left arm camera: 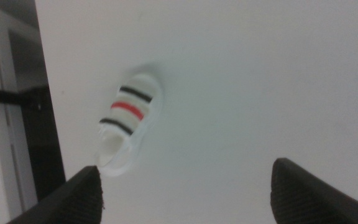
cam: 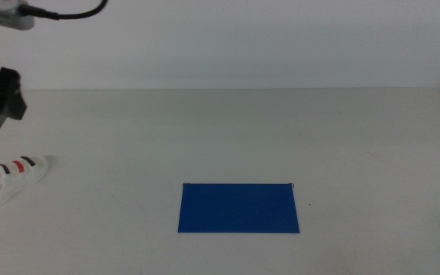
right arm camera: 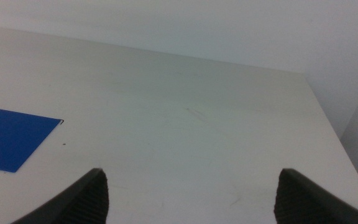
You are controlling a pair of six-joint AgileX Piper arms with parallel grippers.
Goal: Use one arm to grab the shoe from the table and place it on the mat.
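Note:
The white shoe [cam: 10, 179] with black and red stripes lies on the white table [cam: 281, 130] near its left edge. In the left wrist view the shoe [left arm camera: 129, 121] lies ahead of my left gripper [left arm camera: 188, 193], nearer one jaw than the other. That gripper is open, empty and held above the table. The left arm [cam: 0, 90] shows at the upper left of the middle view, above and behind the shoe. The dark blue mat [cam: 238, 208] lies flat at the front middle. My right gripper [right arm camera: 191, 196] is open and empty, out of the middle view, with the mat's corner [right arm camera: 11, 137] off to its side.
The table's left edge [left arm camera: 42, 112] runs close beside the shoe, with dark framework beyond it. A white wall stands behind the table. A small dark speck [cam: 308, 204] lies just right of the mat.

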